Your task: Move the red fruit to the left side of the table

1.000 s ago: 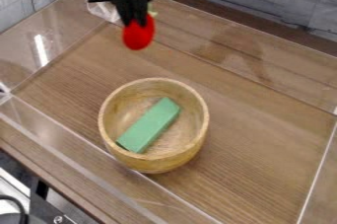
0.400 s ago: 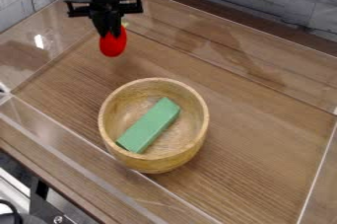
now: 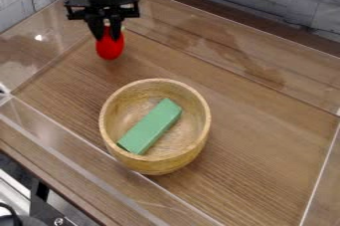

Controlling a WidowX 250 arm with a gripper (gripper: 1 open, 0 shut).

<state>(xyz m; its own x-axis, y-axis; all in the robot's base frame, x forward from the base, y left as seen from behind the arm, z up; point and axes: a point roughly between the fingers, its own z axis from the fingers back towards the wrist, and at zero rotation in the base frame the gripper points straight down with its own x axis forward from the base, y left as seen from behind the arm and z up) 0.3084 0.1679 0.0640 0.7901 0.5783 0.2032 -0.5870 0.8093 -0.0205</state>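
The red fruit (image 3: 110, 47) is a small glossy red toy at the far left of the wood-grain table (image 3: 259, 76), at or just above the surface. My black gripper (image 3: 106, 33) stands straight over it, fingers reaching down onto its top. The fingertips merge with the fruit in this view, so I cannot see whether they still pinch it.
A round light wooden bowl (image 3: 157, 161) sits at the centre front with a green rectangular block (image 3: 149, 126) lying inside. Low clear acrylic walls (image 3: 34, 31) run along the table's edges, close to the left of the gripper.
The gripper has carried the red fruit leftward and down from the back centre to the left side. In the last half second it only sank slightly.
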